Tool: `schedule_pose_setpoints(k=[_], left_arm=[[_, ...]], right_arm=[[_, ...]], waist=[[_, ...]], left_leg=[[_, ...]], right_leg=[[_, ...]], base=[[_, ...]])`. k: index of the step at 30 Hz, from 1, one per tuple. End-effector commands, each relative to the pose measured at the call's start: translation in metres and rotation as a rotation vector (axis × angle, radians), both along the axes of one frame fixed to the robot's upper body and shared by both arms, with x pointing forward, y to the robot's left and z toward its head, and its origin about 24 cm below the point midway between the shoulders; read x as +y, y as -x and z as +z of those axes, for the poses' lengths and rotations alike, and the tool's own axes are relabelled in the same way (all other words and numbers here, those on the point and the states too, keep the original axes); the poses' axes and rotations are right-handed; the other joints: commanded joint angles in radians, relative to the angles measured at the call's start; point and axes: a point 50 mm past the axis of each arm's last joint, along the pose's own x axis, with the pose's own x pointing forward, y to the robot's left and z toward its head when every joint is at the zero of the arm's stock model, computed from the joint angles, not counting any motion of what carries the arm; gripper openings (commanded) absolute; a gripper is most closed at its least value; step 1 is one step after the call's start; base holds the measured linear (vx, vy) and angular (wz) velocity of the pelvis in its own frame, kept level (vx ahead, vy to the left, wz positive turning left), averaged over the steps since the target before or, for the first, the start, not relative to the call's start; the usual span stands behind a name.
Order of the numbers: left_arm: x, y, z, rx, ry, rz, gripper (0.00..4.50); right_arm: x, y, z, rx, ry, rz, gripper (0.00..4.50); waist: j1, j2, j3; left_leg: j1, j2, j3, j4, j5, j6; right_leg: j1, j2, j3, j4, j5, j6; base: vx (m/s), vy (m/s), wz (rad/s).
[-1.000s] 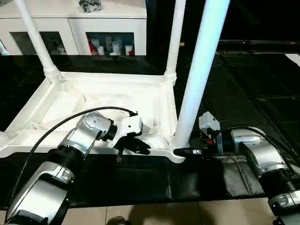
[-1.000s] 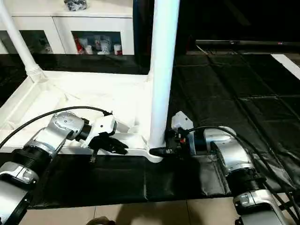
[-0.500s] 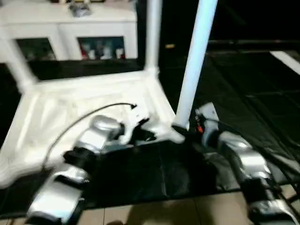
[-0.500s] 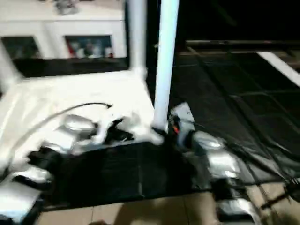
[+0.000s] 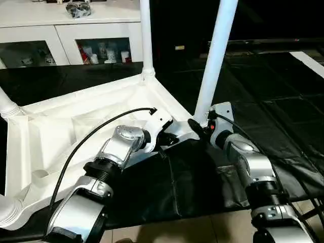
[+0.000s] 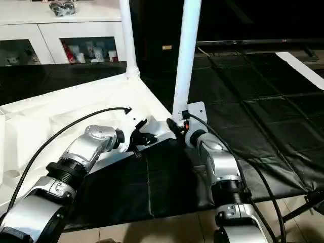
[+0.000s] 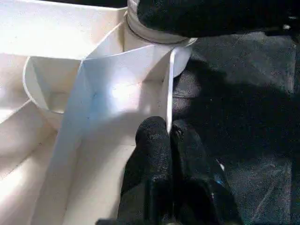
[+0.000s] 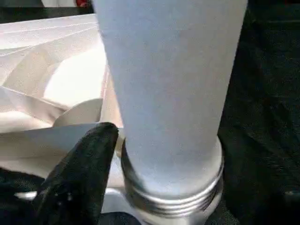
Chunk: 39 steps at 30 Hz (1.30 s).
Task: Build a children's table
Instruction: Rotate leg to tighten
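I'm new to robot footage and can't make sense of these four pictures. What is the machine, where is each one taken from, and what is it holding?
A humanoid robot is building a white children's table. Two pictures come from cameras in its head, looking down over its silver arms; two come from cameras on its wrists. The table top lies upside down on a black mat, with legs standing up from its corners. The left gripper is shut on the top's thin rim. The right gripper sits at the base of the near leg; one black finger lies beside that base.
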Motion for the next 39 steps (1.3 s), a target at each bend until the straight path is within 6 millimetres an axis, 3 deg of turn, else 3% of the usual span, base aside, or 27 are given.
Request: schedule_pose_setpoints(k=[1, 6, 11, 15, 23, 30, 31, 39], left_arm=[[-0.02, -0.004, 0.028, -0.132, 0.066, -0.077, 0.0], [-0.004, 0.005, 0.021, -0.139, 0.06, -0.219, 0.0], [0.008, 0.012, 0.014, -0.118, 0.052, -0.328, 0.0], [0.024, 0.021, 0.009, -0.085, -0.01, -0.474, 0.0], [0.04, 0.029, 0.007, -0.043, -0.082, -0.646, 0.0], [0.041, 0.035, 0.008, -0.033, -0.106, -0.745, 0.0], [0.042, 0.035, 0.008, -0.03, -0.106, -0.754, 0.0], [0.045, 0.035, 0.009, -0.024, -0.108, -0.774, 0.0]], right_arm=[[0.045, 0.014, 0.003, -0.008, -0.101, 0.27, 3.8], [0.022, 0.028, 0.008, -0.058, -0.061, 0.399, 4.28], [0.004, 0.038, 0.011, -0.073, 0.007, 0.525, 4.47], [-0.018, 0.043, 0.015, -0.055, 0.075, 0.644, 4.47], [-0.035, 0.055, 0.02, 0.011, 0.106, 0.881, 4.47], [-0.038, 0.054, 0.019, 0.019, 0.165, 0.962, 4.47], [-0.038, 0.054, 0.019, 0.023, 0.162, 0.971, 4.2], [-0.038, 0.054, 0.019, 0.04, 0.131, 1.013, 3.67]], waist=[[0.001, -0.004, -0.071], [0.005, -0.006, -0.072], [0.013, -0.007, -0.067], [0.017, -0.01, -0.067], [0.04, -0.01, -0.068], [0.041, -0.014, -0.066], [0.041, -0.014, -0.066], [0.042, -0.015, -0.07]], left_leg=[[0.011, 0.041, -0.015, -0.067, -0.178, 0.05], [0.008, 0.043, -0.014, -0.066, -0.169, 0.072], [0.013, 0.046, -0.015, -0.07, -0.21, 0.056], [0.013, 0.048, -0.015, -0.07, -0.211, 0.053], [0.016, 0.054, -0.012, -0.068, -0.211, 0.063], [0.014, 0.053, -0.013, -0.07, -0.214, 0.055], [0.014, 0.053, -0.012, -0.07, -0.215, 0.055], [0.012, 0.053, -0.012, -0.067, -0.189, 0.065]], right_leg=[[0.056, -0.073, 0.063, -0.081, -0.187, -0.198], [0.056, -0.072, 0.065, -0.079, -0.157, -0.192], [0.052, -0.075, 0.064, -0.089, -0.249, -0.176], [0.052, -0.074, 0.065, -0.087, -0.252, -0.175], [0.046, -0.077, 0.065, -0.084, -0.253, -0.187], [0.047, -0.079, 0.065, -0.085, -0.288, -0.181], [0.047, -0.078, 0.065, -0.086, -0.293, -0.181], [0.048, -0.077, 0.065, -0.079, -0.246, -0.194]], base=[[0.0, 0.0, 0.0], [0.0, 0.0, 0.0], [0.0, 0.0, 0.0], [0.0, 0.0, 0.0], [0.0, 0.0, 0.0], [0.0, 0.0, 0.0], [0.0, 0.0, 0.0], [0.0, 0.0, 0.0]])
